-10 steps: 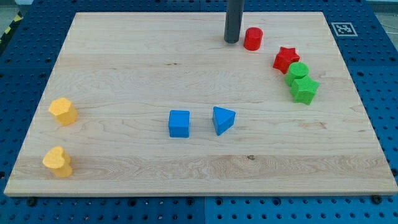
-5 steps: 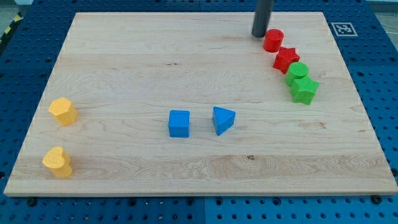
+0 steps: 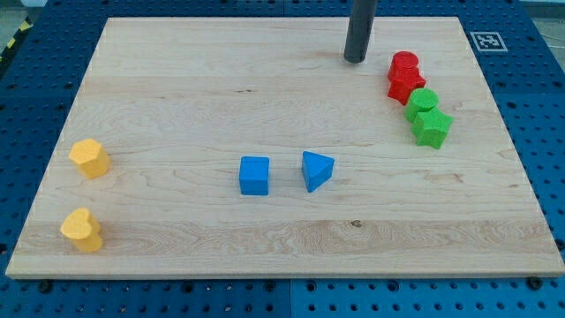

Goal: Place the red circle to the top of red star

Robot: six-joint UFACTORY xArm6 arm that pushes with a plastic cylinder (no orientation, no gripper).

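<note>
red circle (image 3: 404, 64) touching red star (image 3: 406, 85), my tip (image 3: 355, 59) left

Red circle (image 3: 404, 64) touching the top edge of the red star (image 3: 406, 86), near the board's upper right.

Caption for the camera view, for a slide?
Red circle sits against red star's top edge; my tip stands clear left.

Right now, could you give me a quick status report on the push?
My tip off to the view's left of red circle, apart. Red circle sits against top of red star. Nothing between them.
</note>
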